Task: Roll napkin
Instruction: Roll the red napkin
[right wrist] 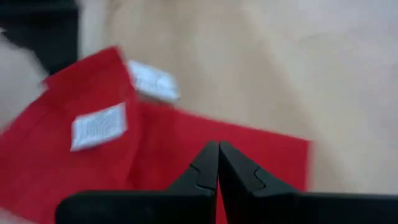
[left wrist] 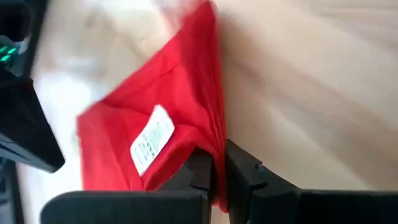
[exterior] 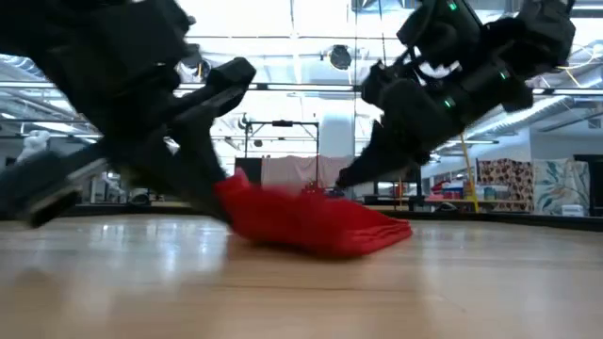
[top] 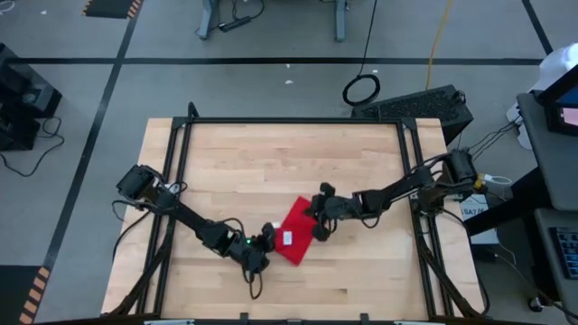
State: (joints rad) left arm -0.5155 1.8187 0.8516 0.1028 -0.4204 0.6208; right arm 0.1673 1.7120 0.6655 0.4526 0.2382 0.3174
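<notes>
The red napkin [top: 294,234] lies folded on the wooden table [top: 271,162], about midway between left and right and toward the near side. Its white tag [left wrist: 152,139] faces up. My left gripper [left wrist: 217,160] is shut on the napkin's left edge, and that end stands raised off the wood [exterior: 236,193]. The rest of the napkin [exterior: 367,234] lies flat. My right gripper [right wrist: 217,147] is shut with nothing between its fingers. It hangs close over the napkin's far right part [top: 316,224]. My left gripper pinches the napkin's edge [left wrist: 216,140] between its two fingers, where the cloth gathers into small pleats; one layer or several, I cannot tell. The fingers slant down from the table's left. The held end is raised and the rest lies on the table. My right gripper's shut fingertips [exterior: 344,177] stand just over the napkin's top, and I cannot tell whether they touch it.
Bare wood [top: 271,162] surrounds the napkin on all sides. A black frame rail [top: 177,171] runs along the table's edges. Both arms reach in from the sides and meet at the napkin.
</notes>
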